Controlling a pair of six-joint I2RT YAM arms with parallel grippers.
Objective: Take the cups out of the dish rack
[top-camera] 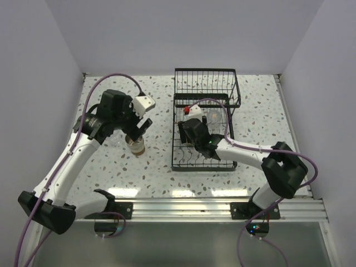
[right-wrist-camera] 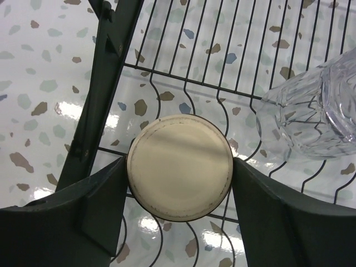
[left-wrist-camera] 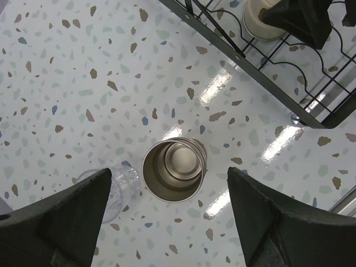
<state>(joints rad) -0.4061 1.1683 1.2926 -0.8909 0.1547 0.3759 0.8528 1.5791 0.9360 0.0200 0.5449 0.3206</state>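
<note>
Right fingers [right-wrist-camera: 289, 222], inverted pale cream cup [right-wrist-camera: 179, 167] between, touching both

You viewed the whole scene from high at the near side. Both wrist cameras faced downward at close range. All three showed the dish rack [top-camera: 200, 167].

table [left-wrist-camera: 83, 83]: white, speckled with brown, grey-blue and pale green
dish rack [right-wrist-camera: 105, 83]: black wire
upright cup [left-wrist-camera: 173, 169]: brown outside, shiny grey inside
second cup [left-wrist-camera: 119, 186]: clear
cup in rack [right-wrist-camera: 179, 167]: pale cream base
cables [top-camera: 119, 78]: purple
</note>
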